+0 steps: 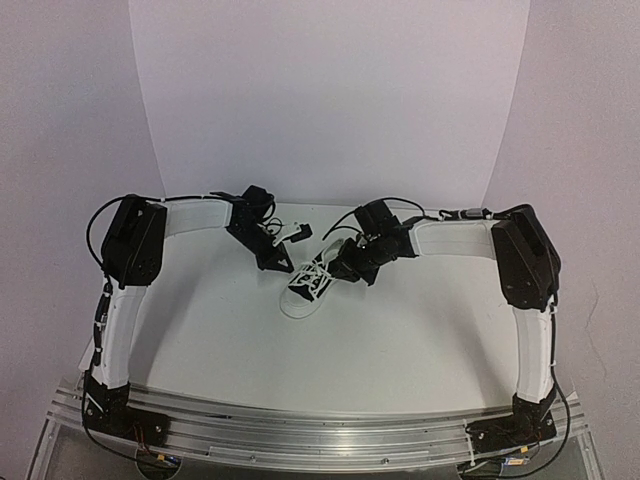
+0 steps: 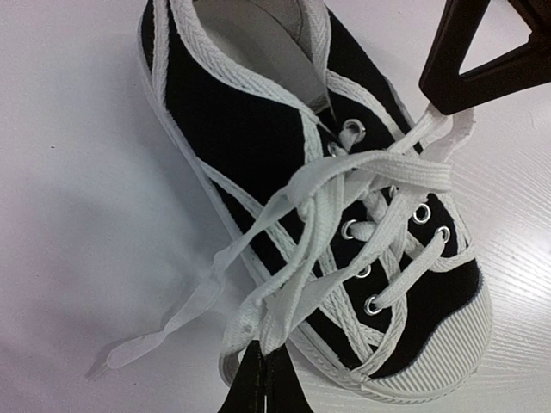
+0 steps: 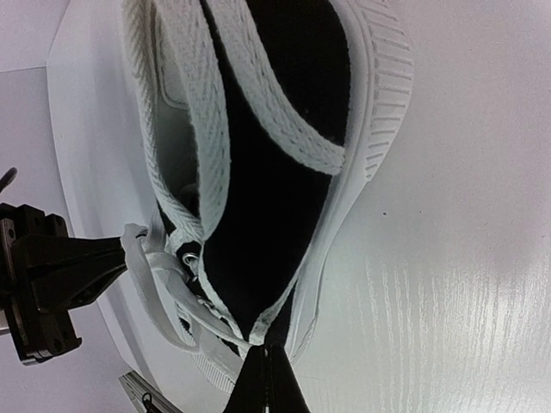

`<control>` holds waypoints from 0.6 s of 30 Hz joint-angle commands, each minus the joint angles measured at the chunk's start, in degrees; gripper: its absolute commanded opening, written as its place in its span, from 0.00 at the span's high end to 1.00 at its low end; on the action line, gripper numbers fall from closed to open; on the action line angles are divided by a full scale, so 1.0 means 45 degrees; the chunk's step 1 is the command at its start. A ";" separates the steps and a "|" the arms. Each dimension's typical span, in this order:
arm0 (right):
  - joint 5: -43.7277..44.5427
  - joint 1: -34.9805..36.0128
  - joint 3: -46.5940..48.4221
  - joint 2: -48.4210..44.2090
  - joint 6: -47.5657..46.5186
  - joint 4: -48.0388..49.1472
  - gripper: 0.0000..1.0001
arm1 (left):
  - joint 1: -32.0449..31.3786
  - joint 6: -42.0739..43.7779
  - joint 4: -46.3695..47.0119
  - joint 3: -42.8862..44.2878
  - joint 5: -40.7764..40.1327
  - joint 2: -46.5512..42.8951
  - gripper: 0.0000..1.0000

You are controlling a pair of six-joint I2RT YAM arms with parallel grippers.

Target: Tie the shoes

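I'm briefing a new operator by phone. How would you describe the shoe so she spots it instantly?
Start with the white table; near its middle the left gripper and right gripper point toward each other. Between them lies a small black canvas sneaker with white rubber sole and ribbed toe cap. Only it has long white laces, pinched by both grippers.
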 commanded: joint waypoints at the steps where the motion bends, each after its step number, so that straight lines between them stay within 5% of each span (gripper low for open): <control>1: 0.0009 0.0034 0.0156 -0.0348 -0.0297 -0.0184 1.00 | 0.0166 0.0294 0.0577 0.0815 -0.0594 0.0058 1.00; 7: 0.0027 -0.0433 -0.2343 -0.1539 -0.0690 -0.0211 1.00 | 0.0845 0.1266 0.1387 0.1326 -0.2067 0.1056 1.00; 18: -0.0182 -0.0560 -0.2681 -0.1396 -0.0988 -0.0189 1.00 | 0.0926 0.1618 0.1305 0.1491 -0.2448 0.1672 1.00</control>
